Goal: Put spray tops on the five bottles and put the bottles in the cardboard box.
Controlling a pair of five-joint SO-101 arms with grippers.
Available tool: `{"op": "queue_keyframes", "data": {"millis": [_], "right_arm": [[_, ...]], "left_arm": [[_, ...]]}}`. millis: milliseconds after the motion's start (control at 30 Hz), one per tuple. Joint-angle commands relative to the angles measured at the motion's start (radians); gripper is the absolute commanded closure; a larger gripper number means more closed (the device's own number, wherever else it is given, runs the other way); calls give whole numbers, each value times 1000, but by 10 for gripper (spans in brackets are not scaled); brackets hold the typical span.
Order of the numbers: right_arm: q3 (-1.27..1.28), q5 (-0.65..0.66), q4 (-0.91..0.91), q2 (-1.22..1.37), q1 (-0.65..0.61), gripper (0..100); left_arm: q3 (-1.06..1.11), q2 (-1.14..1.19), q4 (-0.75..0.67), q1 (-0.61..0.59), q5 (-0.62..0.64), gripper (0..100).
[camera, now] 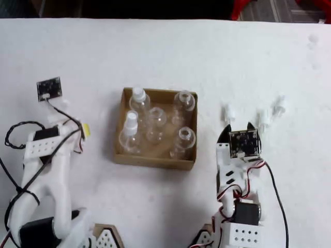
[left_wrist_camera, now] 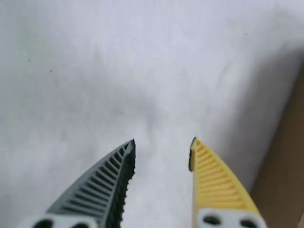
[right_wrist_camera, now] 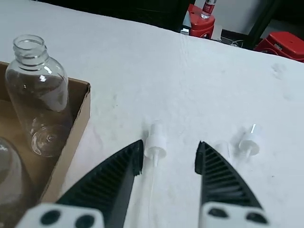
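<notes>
The released right end effector faces a white plastic spray top on the surface. The likely next move is to clench it for a clear uncapped plastic bottle.

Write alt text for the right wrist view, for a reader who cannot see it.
The open right tool frames a white plastic spray top lying on the white table. A second white spray top lies farther off, and a clear plastic bottle with no top stands in the brown cardboard box.

Left tool and right tool both gape — each pointing forward and down.
</notes>
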Motion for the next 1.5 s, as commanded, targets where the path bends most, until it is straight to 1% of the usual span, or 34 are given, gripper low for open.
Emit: {"op": "queue_keyframes", "data": {"millis": [0, 167, 267, 367, 500, 700, 867, 1133, 1267, 1467], "right_arm": [[-64, 20, -12, -2, 15, 838], [-235, 57, 10, 15, 70, 840], [-354, 78, 1, 127, 85, 840], [-486, 81, -1, 346, 84, 840], [-713, 84, 25, 713, 87, 840], [-1131, 81, 280, 1242, 82, 840], [-1448, 80, 444, 1603, 76, 840], [-1809, 87, 650, 2026, 4, 840], [-1929, 81, 661, 2178, -16, 840], [-2102, 80, 665, 2385, -2, 840]], "left_arm": [[-46, -12, 57, 16, -8, 822], [-44, -8, 61, 18, -8, 820], [-44, -5, 60, 31, -8, 821], [-44, -5, 60, 53, -8, 822], [-44, -4, 61, 54, -9, 823], [-44, -2, 61, 54, -14, 823], [-44, -2, 61, 54, -14, 823], [-44, -2, 60, 51, -14, 823], [-44, -2, 60, 54, -15, 823], [-44, -2, 60, 54, -15, 822]]}}
